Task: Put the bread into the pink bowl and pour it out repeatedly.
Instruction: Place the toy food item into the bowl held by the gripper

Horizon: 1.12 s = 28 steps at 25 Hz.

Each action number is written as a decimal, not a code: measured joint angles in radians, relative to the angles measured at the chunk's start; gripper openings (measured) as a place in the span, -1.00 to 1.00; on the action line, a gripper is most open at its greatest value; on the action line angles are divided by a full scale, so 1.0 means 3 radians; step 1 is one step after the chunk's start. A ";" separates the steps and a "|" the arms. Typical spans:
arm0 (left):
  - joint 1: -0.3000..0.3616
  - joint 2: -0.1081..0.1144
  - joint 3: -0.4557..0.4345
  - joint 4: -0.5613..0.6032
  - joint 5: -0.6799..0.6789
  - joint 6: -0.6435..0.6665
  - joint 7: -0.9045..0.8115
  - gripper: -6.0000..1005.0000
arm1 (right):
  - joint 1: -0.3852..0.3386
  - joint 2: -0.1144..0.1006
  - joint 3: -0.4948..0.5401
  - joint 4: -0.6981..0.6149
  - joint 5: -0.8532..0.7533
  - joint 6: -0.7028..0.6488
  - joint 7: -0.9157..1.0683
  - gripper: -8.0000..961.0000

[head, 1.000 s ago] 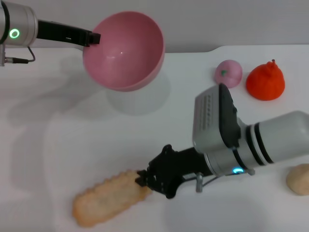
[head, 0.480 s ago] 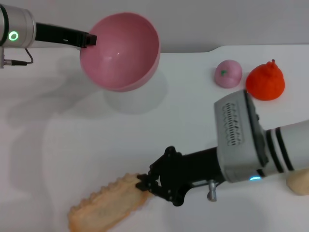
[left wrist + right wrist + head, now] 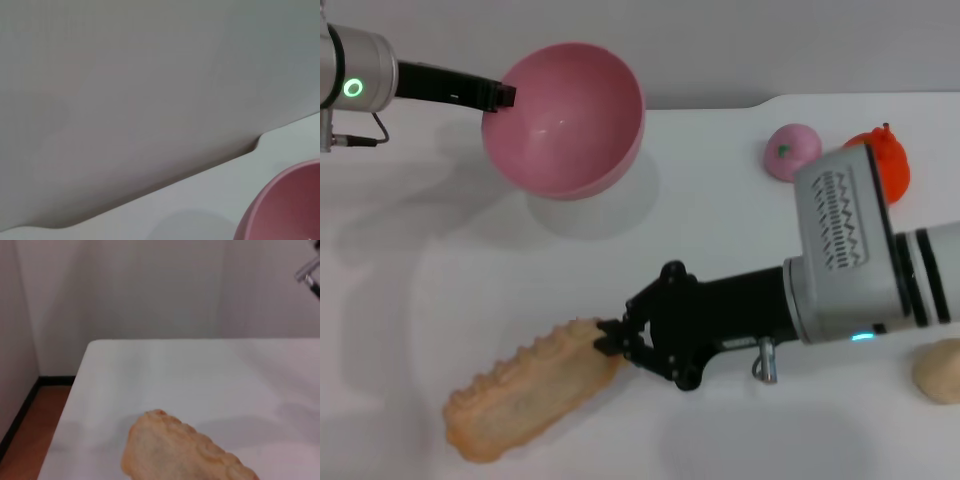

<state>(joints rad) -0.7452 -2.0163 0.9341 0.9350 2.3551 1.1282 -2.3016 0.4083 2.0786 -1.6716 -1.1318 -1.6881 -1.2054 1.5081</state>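
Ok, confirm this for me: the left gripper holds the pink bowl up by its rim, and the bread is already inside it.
Not quite. The left gripper does hold the pink bowl up by its rim, but the head view shows the bowl empty. The bread is held up above the table, with the right gripper at its end.

Count on the bench
One bread, one pink bowl, one pink ball, one orange fruit, one beige lump.
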 joint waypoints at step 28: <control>0.0070 0.0002 0.0000 -0.0111 0.0025 -0.0056 0.0009 -0.90 | -0.0365 0.0021 0.1220 -0.1225 0.0095 -0.0402 0.0025 -0.88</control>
<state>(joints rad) -0.7242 -2.0158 0.9340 0.9018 2.3626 1.1113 -2.2988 0.2987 2.0848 -1.3055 -1.4992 -1.6596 -1.3259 1.5155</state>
